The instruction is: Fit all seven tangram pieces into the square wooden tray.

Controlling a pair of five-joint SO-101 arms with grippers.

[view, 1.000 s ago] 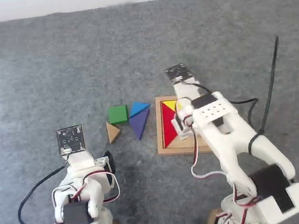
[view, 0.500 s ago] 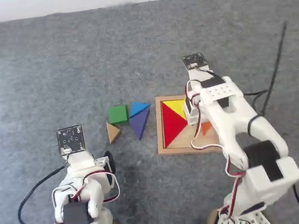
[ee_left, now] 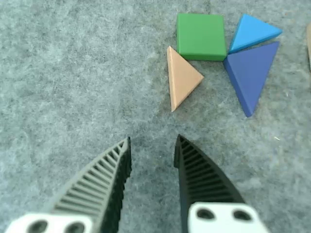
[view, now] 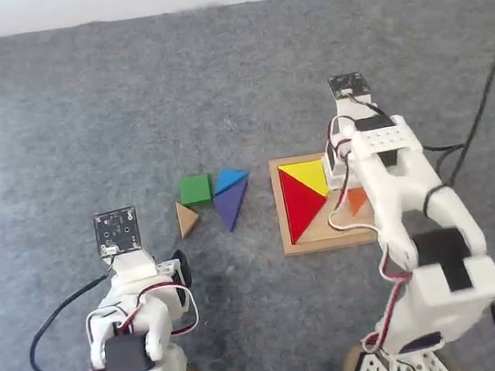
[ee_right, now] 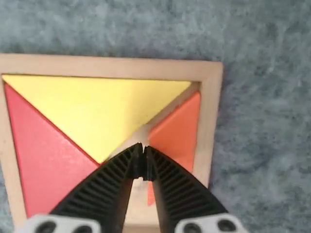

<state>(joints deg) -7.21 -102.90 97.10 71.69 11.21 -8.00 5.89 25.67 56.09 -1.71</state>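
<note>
The square wooden tray (view: 329, 239) lies right of centre, holding a red triangle (view: 300, 201), a yellow triangle (view: 306, 174) and an orange piece (view: 357, 199). My right arm (view: 383, 166) reaches over the tray. In the right wrist view my right gripper (ee_right: 141, 148) is shut and empty, its tips down where the yellow triangle (ee_right: 97, 107) meets the orange piece (ee_right: 177, 133). Left of the tray lie a green square (view: 195, 189), a light blue triangle (view: 229, 180), a dark blue triangle (view: 230, 204) and a tan triangle (view: 187, 218). My left gripper (ee_left: 153, 141) stands open short of the tan triangle (ee_left: 182, 77).
Grey felt covers the whole table. A black cable (view: 485, 106) trails off to the right behind the right arm. My left arm (view: 128, 285) rests near the front left, with open felt beyond the loose pieces.
The right arm has swung to the right, and the tray has slid right with it and turned squarer to the table. The left arm and the loose pieces have stayed put.
</note>
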